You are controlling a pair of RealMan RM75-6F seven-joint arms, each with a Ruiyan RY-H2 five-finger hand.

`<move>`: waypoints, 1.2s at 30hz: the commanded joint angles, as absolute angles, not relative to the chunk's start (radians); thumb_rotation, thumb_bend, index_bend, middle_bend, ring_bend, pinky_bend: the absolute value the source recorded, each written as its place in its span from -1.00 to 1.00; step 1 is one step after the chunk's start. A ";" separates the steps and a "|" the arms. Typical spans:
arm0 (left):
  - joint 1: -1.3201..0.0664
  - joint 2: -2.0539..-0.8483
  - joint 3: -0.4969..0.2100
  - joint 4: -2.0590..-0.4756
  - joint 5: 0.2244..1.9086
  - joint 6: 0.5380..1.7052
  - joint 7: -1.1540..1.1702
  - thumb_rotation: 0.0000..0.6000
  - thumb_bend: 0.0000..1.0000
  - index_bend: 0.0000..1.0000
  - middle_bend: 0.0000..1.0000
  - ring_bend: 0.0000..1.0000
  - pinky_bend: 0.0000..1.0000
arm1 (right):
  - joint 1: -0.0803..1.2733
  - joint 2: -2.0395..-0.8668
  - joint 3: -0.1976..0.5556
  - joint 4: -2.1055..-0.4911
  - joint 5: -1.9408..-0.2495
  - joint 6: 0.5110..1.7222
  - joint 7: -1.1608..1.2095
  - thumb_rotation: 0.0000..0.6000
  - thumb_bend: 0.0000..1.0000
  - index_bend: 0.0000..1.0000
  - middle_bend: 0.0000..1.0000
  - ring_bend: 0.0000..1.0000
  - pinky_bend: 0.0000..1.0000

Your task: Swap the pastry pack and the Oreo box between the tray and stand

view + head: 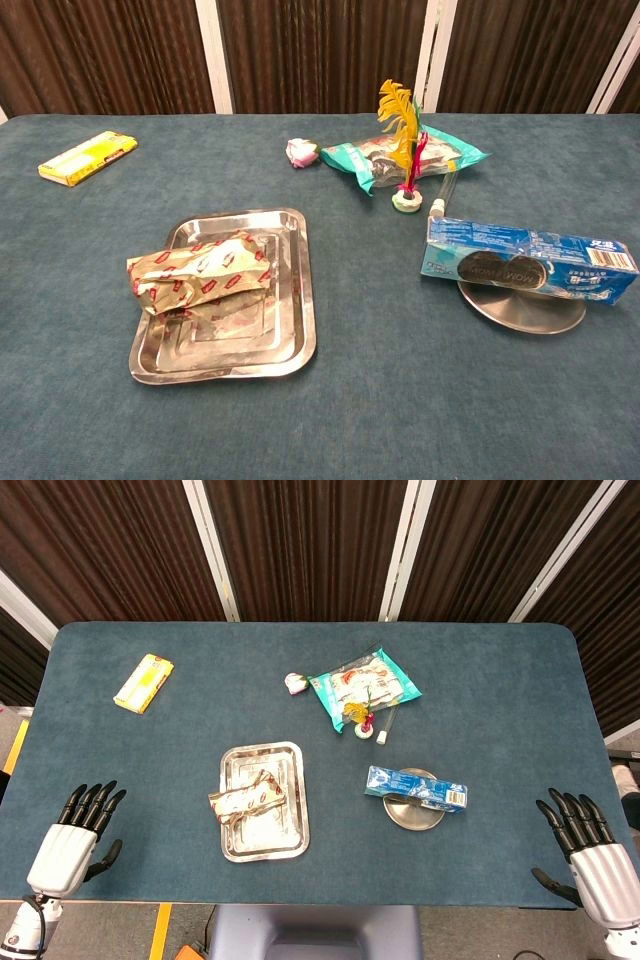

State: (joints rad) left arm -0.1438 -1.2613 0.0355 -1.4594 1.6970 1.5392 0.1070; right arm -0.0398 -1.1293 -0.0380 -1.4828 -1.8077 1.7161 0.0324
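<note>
The pastry pack, tan with red print, lies across the steel tray. The blue Oreo box rests on the round metal stand. My left hand hovers at the table's near left edge, fingers spread, holding nothing. My right hand is at the near right edge, fingers apart and empty as well. Neither hand shows in the chest view.
A yellow box lies at the far left. A teal snack bag, a feathered shuttlecock, a small pink object and a white-capped tube sit behind the stand.
</note>
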 commanded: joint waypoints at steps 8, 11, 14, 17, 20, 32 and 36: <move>-0.200 -1.275 0.041 -1.443 1.726 1.489 -0.093 1.00 -0.20 -1.00 -1.00 -1.00 -1.00 | -0.044 -1.124 -0.044 -1.496 -1.797 1.712 0.027 1.00 -0.65 -1.00 -1.00 -1.00 -1.00; -0.260 -1.275 0.043 -1.455 1.758 1.413 -0.086 1.00 -0.25 -1.00 -1.00 -1.00 -1.00 | -0.044 -1.124 -0.041 -1.503 -1.778 1.697 0.016 1.00 -0.65 -1.00 -1.00 -1.00 -1.00; -0.318 -1.294 0.028 -1.496 1.750 1.316 -0.002 1.00 -0.26 -1.00 -1.00 -1.00 -0.99 | -0.037 -1.122 -0.044 -1.522 -1.768 1.669 -0.003 1.00 -0.65 -1.00 -1.00 -1.00 -1.00; -0.386 -1.327 -0.002 -1.537 1.704 1.201 0.029 1.00 -0.26 -1.00 -1.00 -1.00 -0.98 | -0.027 -1.115 -0.048 -1.526 -1.769 1.650 0.002 1.00 -0.65 -1.00 -1.00 -1.00 -1.00; -0.431 -1.368 -0.032 -1.541 1.648 1.122 0.058 1.00 -0.26 -1.00 -1.00 -1.00 -0.97 | -0.021 -1.106 -0.044 -1.530 -1.752 1.636 0.023 1.00 -0.65 -1.00 -1.00 -1.00 -1.00; -0.549 -1.640 -0.116 -1.367 1.490 0.995 0.159 1.00 -0.28 -1.00 -1.00 -1.00 -0.92 | -0.010 -1.053 -0.053 -1.546 -1.728 1.607 0.115 1.00 -0.65 -1.00 -1.00 -1.00 -1.00; -0.558 -1.674 -0.132 -1.337 1.416 0.973 0.218 1.00 -0.28 -1.00 -1.00 -1.00 -0.75 | -0.013 -1.044 -0.049 -1.541 -1.714 1.611 0.134 1.00 -0.65 -1.00 -1.00 -1.00 -1.00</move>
State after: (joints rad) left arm -0.5453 -1.6495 -0.1168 -1.3595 1.4537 0.9916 0.1867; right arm -0.0120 -1.0465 -0.0502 -1.5418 -1.7176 1.6105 0.1312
